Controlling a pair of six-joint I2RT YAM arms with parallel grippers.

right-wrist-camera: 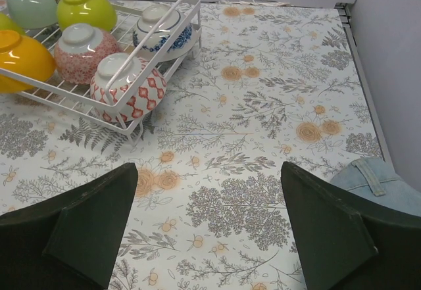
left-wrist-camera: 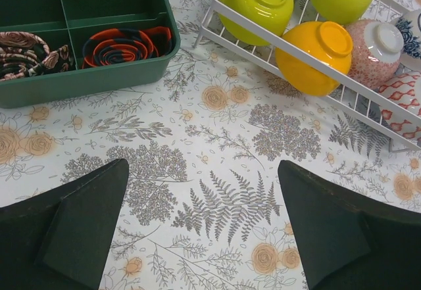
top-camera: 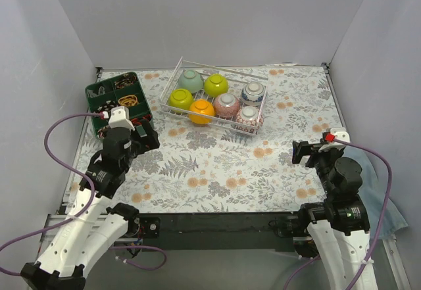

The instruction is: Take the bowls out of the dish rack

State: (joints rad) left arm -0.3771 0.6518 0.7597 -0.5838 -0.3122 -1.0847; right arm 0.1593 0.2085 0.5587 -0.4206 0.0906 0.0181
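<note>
The white wire dish rack (top-camera: 230, 70) stands at the back middle of the floral table. It holds several bowls upside down: pale green (top-camera: 191, 81), two lime-yellow (top-camera: 216, 84) (top-camera: 180, 98), orange (top-camera: 201, 111), pink-patterned (top-camera: 226, 105), blue-and-white (top-camera: 253, 93) and red-patterned (top-camera: 249, 116). My left gripper (top-camera: 146, 135) is open and empty over the table, short of the rack's left front corner (left-wrist-camera: 227, 42); the orange bowl (left-wrist-camera: 314, 53) is nearest. My right gripper (top-camera: 304, 152) is open and empty, short of the rack's right end (right-wrist-camera: 66, 91) and the red-patterned bowl (right-wrist-camera: 131, 89).
A dark green compartmented tray (top-camera: 92, 93) with rolled items sits left of the rack, close to my left gripper (left-wrist-camera: 202, 198). A blue cloth (right-wrist-camera: 381, 185) lies off the table's right edge. Grey walls close in the left, back and right sides.
</note>
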